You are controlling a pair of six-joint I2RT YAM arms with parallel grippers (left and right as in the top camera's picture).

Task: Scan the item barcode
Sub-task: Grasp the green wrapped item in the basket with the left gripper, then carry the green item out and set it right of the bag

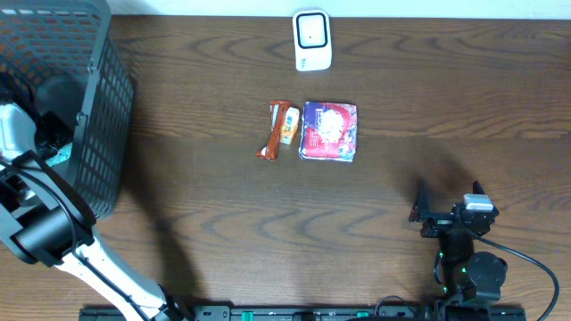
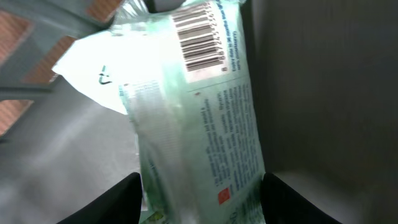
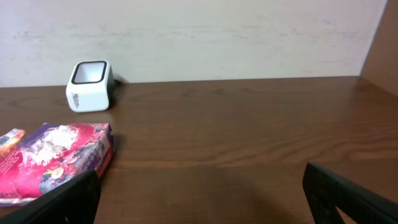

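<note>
Since the green packet (image 2: 199,124) lies down inside the mesh basket (image 1: 103,107) at the desk's (image 1: 196,80) 9 o'clock side, clamped across its width by the left jaws, the first hazard is the lift out. The wrapper is soft and glossy, so it could slide or crumple in the grip. A corner snagging on the mesh wall or the rim could tug it loose or drag the light basket along. The barcode (image 2: 205,37) sits at the packet's far end and faces the wrist camera. By my reading it would need to be turned toward the window of the white scanner (image 1: 312,40) at 12 o'clock, and creased or shiny film there might spoil the read. A wrist turn made while down between the walls looks likely to strike them, as the basket gives the arm little room on any side. Above the rim there is plenty of space. The stretch of desk from 10 to 11 o'clock, between basket and scanner, is bare wood. The orange snack bar (image 1: 281,129) and the purple packet (image 1: 328,131) lie side by side at the centre, just on the 6 o'clock side of the scanner, so a low or sagging carry that strays inward could brush them. The right jaws stand wide apart with nothing between them, parked near 5 o'clock, well apart from that route. The scanner stands close to the desk's back edge, so an overshoot past 12 o'clock could shove it toward the wall.
</note>
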